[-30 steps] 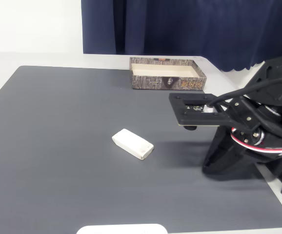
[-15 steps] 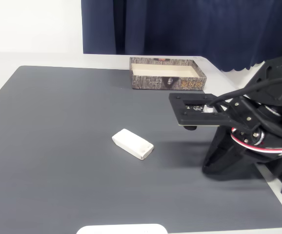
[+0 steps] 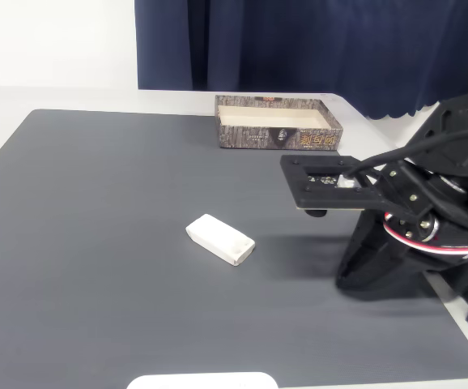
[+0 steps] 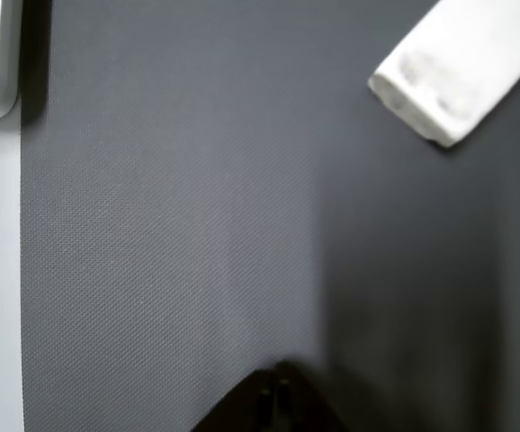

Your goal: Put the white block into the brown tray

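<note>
Fixed view: white block [image 3: 220, 239] lies flat on the dark grey mat [image 3: 96, 243], roughly mid-mat, angled diagonally, nothing touching it. Brown tray [image 3: 278, 122] sits at the far edge of the mat, upright, cream inside showing, dark label on its near wall, well apart from the block. Black arm [image 3: 416, 219] is on the right side of the mat, with a flat black plate jutting left at about the height of the tray's near wall in the picture. The hand's fingers aren't distinguishable here, so I cannot tell whether they are spread or pressed together. Block lies left of and below that plate, clearly apart. Worktop [image 3: 23, 97] is pale around the mat; dark blue curtain [image 3: 315, 40] behind. Wrist view: block [image 4: 458, 67] is at the top right corner, cut by the frame edge, one rounded end pointing down-left. The hand [image 4: 273, 405] shows as a dark tip at bottom centre, well apart from the block, nothing held in it; its state is still unreadable. Pale worktop strip runs along the left edge.
</note>
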You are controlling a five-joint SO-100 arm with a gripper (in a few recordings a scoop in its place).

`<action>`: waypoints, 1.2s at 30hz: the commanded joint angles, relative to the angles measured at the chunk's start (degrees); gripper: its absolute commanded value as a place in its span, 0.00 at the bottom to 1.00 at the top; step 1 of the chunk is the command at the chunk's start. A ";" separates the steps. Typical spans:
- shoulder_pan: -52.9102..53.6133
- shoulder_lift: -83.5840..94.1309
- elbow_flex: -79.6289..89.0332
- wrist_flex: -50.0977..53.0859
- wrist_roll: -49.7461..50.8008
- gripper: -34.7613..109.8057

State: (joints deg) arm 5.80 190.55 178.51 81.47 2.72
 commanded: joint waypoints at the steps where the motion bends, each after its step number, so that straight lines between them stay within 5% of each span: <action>1: -0.18 -0.70 -0.09 3.87 2.20 0.24; 10: 0.88 -10.37 -6.77 -7.47 1.85 0.24; 23: 5.27 -49.04 -40.96 -8.26 -9.58 0.24; 36: 6.59 -80.60 -66.27 -8.00 -7.38 0.24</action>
State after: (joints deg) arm 11.78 114.26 116.98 73.83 -5.45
